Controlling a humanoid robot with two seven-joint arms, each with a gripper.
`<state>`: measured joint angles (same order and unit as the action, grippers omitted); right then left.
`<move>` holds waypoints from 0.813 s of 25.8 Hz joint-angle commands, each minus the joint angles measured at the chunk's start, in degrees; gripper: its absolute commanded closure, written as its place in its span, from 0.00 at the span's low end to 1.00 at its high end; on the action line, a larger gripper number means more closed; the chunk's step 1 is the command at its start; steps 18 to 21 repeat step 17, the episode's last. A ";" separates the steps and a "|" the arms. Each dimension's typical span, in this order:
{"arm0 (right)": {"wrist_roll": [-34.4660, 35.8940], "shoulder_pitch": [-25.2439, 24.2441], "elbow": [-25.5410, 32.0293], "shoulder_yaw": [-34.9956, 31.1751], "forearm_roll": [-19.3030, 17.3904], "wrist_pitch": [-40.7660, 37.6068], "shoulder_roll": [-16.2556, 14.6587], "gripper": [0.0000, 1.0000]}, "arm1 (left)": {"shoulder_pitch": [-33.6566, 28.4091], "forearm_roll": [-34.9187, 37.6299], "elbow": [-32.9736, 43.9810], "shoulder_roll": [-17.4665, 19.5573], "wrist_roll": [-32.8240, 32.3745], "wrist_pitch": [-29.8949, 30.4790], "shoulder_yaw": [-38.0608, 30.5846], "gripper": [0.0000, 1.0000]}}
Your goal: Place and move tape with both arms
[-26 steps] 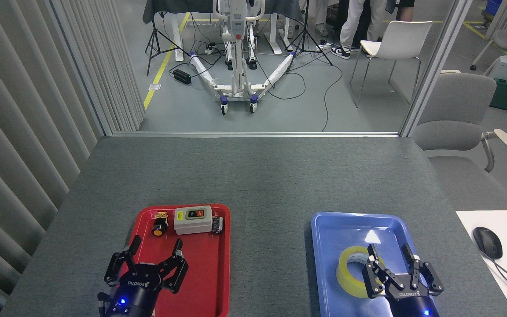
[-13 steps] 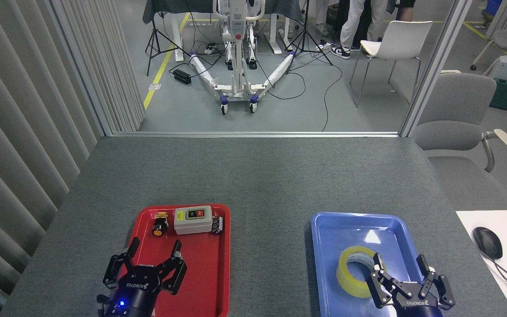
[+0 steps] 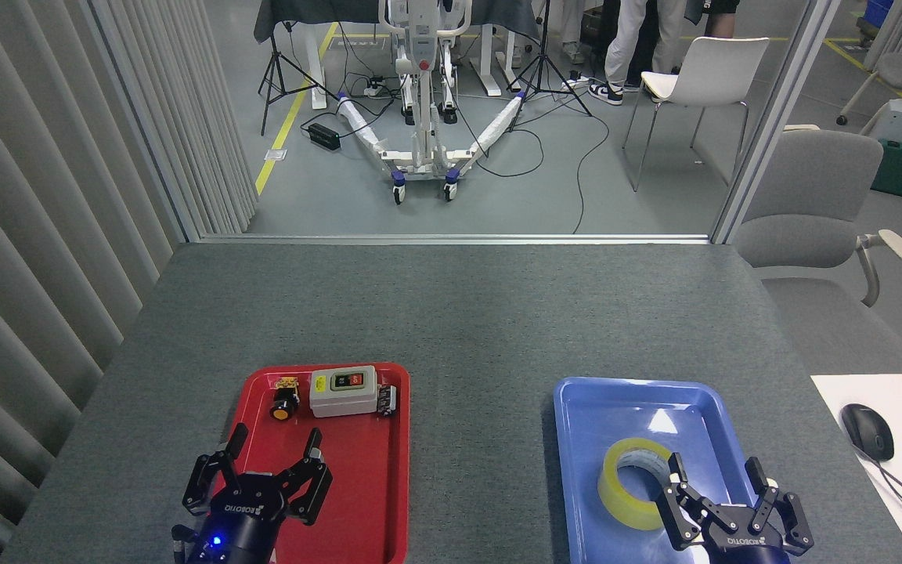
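while both jaws gape, right gripper [image 3: 717, 464] hovers beside tape [image 3: 633, 481].

Both pincers are black, each with two jointed fingers and white ROBOTIQ lettering across the palm block. The left pincer [image 3: 272, 456] sits on a dark round wrist with a small blue light glowing. The right pincer [image 3: 717, 476] has black fingertip pads.
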<state>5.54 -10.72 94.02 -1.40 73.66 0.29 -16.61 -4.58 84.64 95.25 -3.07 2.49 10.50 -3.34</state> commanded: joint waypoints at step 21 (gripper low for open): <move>0.00 0.00 0.02 0.08 -0.01 0.06 0.08 0.00 | 0.01 -0.09 -0.07 -0.01 -0.38 0.23 0.00 0.01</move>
